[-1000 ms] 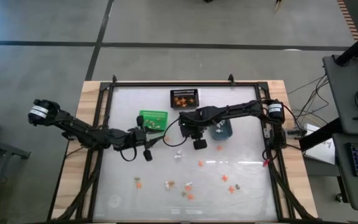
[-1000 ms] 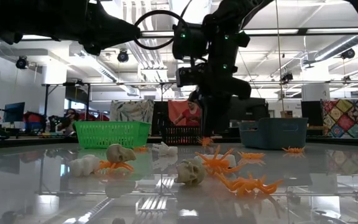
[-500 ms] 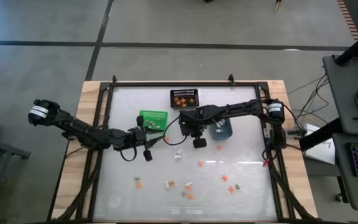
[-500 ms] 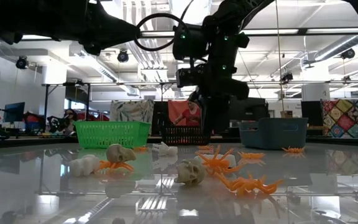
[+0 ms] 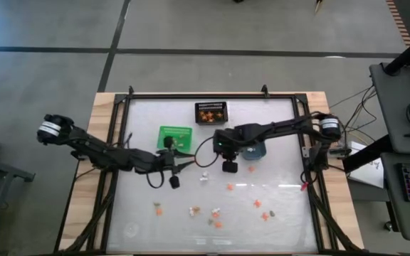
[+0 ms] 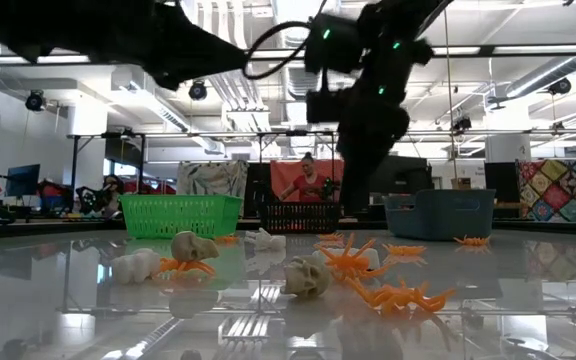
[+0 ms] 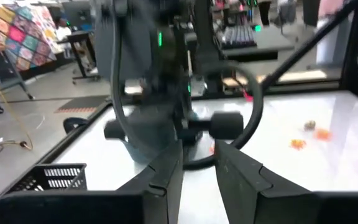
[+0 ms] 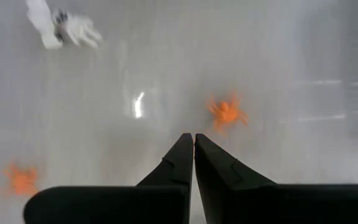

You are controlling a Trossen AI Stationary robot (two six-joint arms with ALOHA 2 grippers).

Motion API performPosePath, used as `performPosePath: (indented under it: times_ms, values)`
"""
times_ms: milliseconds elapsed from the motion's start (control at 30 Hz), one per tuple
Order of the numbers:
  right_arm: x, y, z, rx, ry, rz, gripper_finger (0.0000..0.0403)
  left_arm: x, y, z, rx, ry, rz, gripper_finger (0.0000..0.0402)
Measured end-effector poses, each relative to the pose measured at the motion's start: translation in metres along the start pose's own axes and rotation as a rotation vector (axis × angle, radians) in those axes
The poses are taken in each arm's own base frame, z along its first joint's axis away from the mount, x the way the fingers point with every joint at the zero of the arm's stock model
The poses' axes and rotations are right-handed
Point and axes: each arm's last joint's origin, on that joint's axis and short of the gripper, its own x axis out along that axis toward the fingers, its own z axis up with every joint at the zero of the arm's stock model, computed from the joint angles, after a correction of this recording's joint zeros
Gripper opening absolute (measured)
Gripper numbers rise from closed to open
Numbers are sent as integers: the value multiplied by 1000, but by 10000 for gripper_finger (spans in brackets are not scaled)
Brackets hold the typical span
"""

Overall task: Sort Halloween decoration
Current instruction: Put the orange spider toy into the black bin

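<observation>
The Halloween decoration is scattered on the glass table: orange spiders [image 5: 230, 186], white skeleton pieces [image 5: 205, 176] and tan skulls [image 6: 306, 277], all lying loose. My right gripper [image 5: 225, 151] points down with shut fingers [image 8: 193, 138], above bare glass near an orange spider [image 8: 227, 112], and holds nothing. My left gripper [image 5: 188, 162] reaches level toward the right arm, next to the green bin [image 5: 175, 135]. It is open by a narrow gap [image 7: 199, 152], with nothing between the fingers.
The black mesh bin [image 5: 211, 112] with orange pieces inside stands at the far side. The blue-grey bin [image 5: 255, 148] sits just right of my right gripper. More trinkets lie toward the near edge [image 5: 216, 212]. A black frame [image 5: 119, 178] runs around the glass.
My right gripper has shifted a little toward the table's right, staying pointed down and shut. My left gripper has reached slightly farther toward the right and near side.
</observation>
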Motion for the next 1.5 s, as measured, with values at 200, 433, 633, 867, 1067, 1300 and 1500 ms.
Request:
performPosePath:
  times_ms: [200, 433, 633, 867, 1067, 1300, 1500]
  values:
    - [-21, 32, -10, 61, -153, -134, 9, 23, -4, 1, 88, 145, 4, 75]
    - [-27, 48, -20, 185, -324, -306, 9, 35, -2, 0, 130, 235, 19, 74]
    - [-18, 40, -26, 357, -434, -406, 9, 27, 7, 11, 153, 203, 37, 74]
    - [-4, 55, -37, 435, -644, -292, 9, 18, 26, 11, 180, 203, -14, 74]
    - [-4, 67, -37, 538, -732, -197, 9, 19, 30, 8, 220, 221, -27, 74]
    - [3, 70, -30, 938, -770, -102, 9, 19, 30, 8, 195, 226, -23, 74]
    - [24, 72, -24, 1031, -601, -253, 9, 20, 32, 9, 229, 223, 4, 74]
